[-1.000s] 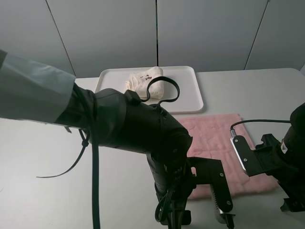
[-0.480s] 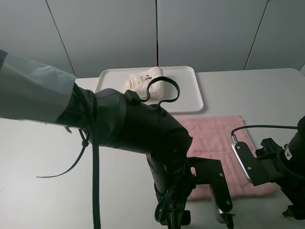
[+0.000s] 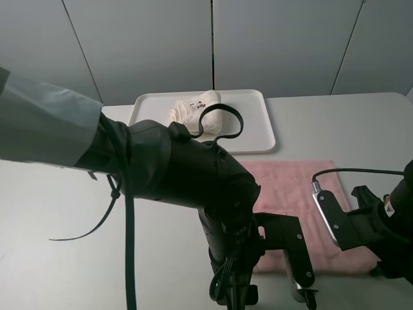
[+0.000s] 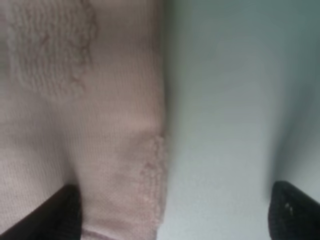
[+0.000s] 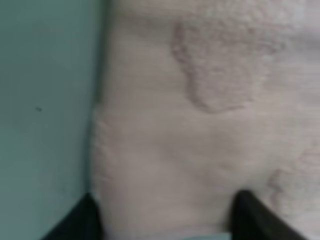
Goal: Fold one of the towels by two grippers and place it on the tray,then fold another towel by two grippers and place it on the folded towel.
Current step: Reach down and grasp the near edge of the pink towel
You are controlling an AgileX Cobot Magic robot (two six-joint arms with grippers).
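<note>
Two towels, two pincers, one tray. Pink towel (image 3: 290,181) flat on the table (image 3: 348,123), near edge under both pincers. Left pincer (image 4: 175,220) spread wide, straddling the hem. Right pincer (image 5: 165,220) astride the other side edge, cloth between its fingers; pinching or not, cannot tell. Cream towel (image 3: 193,106) bunched in the white tray (image 3: 248,123).

left arm (image 3: 161,168) blocks your view of the near-left corner of the pink towel (image 3: 290,187); both wrist views blurry.
</note>
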